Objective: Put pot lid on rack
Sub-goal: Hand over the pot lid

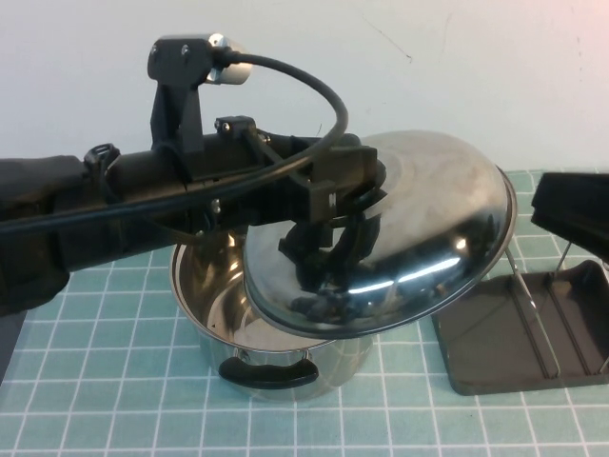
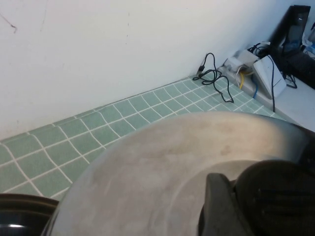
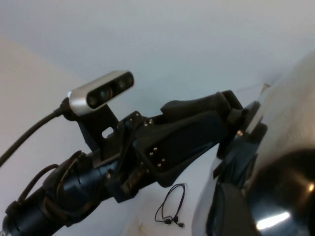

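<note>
From the high view my left gripper point(image 1: 366, 190) reaches in from the left and is clamped on the black knob of the pot lid point(image 1: 428, 257), my fingers part-way closed around it; the lid hangs tilted in the air, its domed shiny face turned toward the camera, its lower rim over the open steel pot point(image 1: 214, 305) and its right rim above the far-left corner of the rack point(image 1: 495, 347); the pot stands on the green grid mat point(image 1: 114, 400) with one black handle point(image 1: 269, 371) facing the camera; the rack sits to the pot's right, wire dividers upright, and my own left arm and its looping cable point(image 1: 304, 81) cover much of the pot's far side; my right gripper point(image 1: 571, 209) shows only as a dark block at the right edge over the rack, and I cannot tell how far it is open; I see no readable writing anywhere. From the left wrist view the lid's dull grey dome point(image 2: 162, 167) fills the lower part, with the knob point(image 2: 275, 196) beside my finger point(image 2: 216, 206), the mat's tiles point(image 2: 98, 132) running to a white wall, and a tangle of cables and a grey box point(image 2: 251, 73) in the far corner. From the right wrist view I see my left arm with its silver wrist camera point(image 3: 101, 91) gripping the lid point(image 3: 285, 162), a loose black cord point(image 3: 172, 211) lying beyond.
</note>
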